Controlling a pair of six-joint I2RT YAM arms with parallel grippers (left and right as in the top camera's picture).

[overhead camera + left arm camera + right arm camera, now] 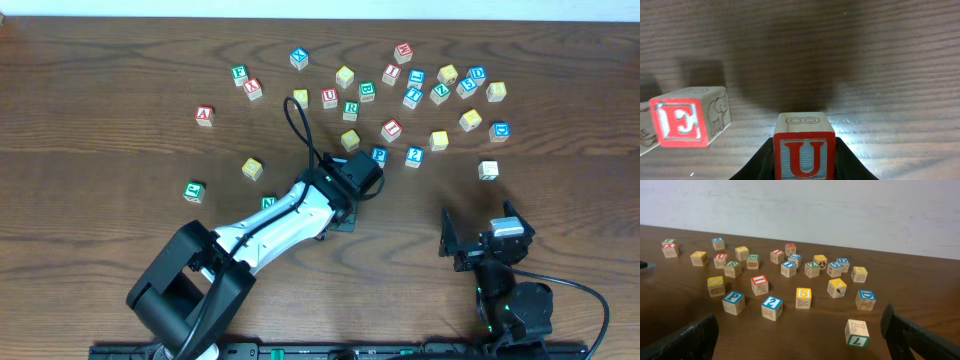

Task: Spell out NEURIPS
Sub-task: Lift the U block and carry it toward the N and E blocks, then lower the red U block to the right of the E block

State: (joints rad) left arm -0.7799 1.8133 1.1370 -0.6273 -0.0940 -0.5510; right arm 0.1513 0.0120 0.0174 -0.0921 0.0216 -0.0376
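**While Clamped on the U: Left Arm Slanted Across Mid-Table**

While stretched from the near-left base up and rightward to mid-table, left arm [280, 215] low over the dark wooden table [90, 230], wrist tipped downward. Left claw [804, 170] pinched on the small wooden red-U cube [804, 147], a dark finger against each side face. Resting on the wood or just off it: cannot tell. Small wooden red-E cube [682, 122] to the left in the wrist view, flat on the table and clear of the held cube. Green-N cube [268, 202] just beside the forearm, on its far side.

Right arm [510, 300] folded at the near-right edge, right claw [800, 322] spread wide, gripping nothing. Ahead of it, blue-P cube [733, 301], red-I cube [759, 284] and yellow-S cube [803, 297], near one another but not touching, at the near fringe of the loose cluster toward the far right.

Bare wood between the two arms and along the whole near strip. Far table edge beyond the cluster, against a pale wall [840, 210].
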